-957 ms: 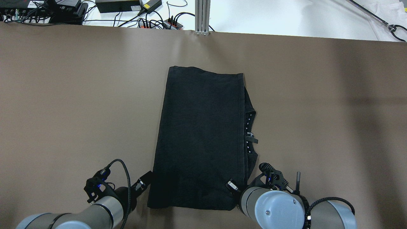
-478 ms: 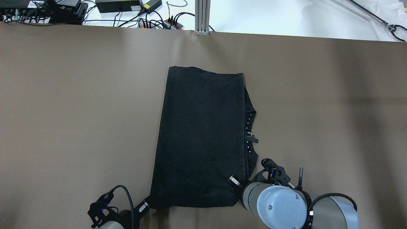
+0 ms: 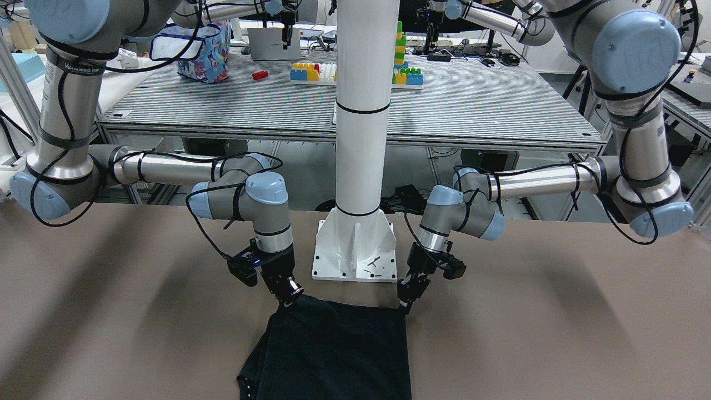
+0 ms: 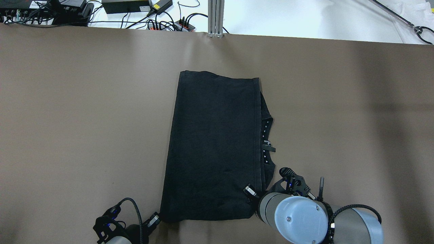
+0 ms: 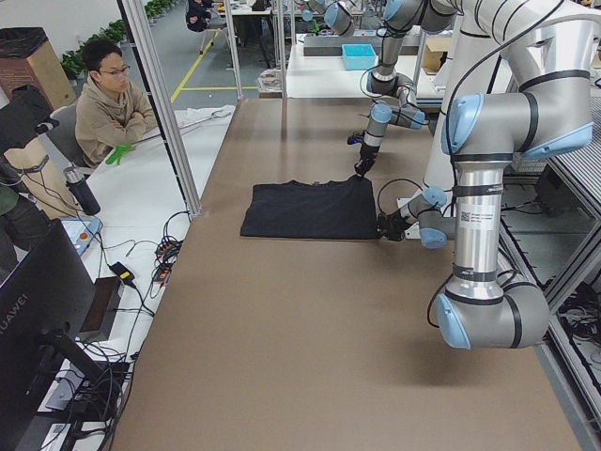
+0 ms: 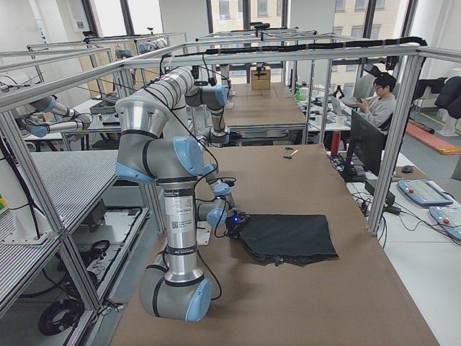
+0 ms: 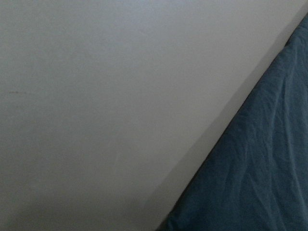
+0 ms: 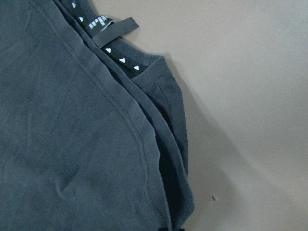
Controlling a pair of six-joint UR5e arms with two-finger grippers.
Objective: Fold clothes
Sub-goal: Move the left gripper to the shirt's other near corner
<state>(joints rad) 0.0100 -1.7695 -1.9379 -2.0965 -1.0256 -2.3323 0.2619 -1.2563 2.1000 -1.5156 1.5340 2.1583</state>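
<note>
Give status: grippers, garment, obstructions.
Left gripper and right gripper at the black garment's near corners; left grip unconfirmed. Garment mostly flat, near right corner lifted, folded lengthwise. Nothing in the way.

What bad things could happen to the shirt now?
1. Both grippers, left and right, sit at the near corners of the shirt. If one slips while lifting, the fold may come out crooked.
2. The shirt's right side is a stack of loose layers with the collar poking out. The right gripper might catch only the top layer, leaving the rest behind.
3. The white post stands close behind the shirt, so lifted cloth could brush it.
</note>
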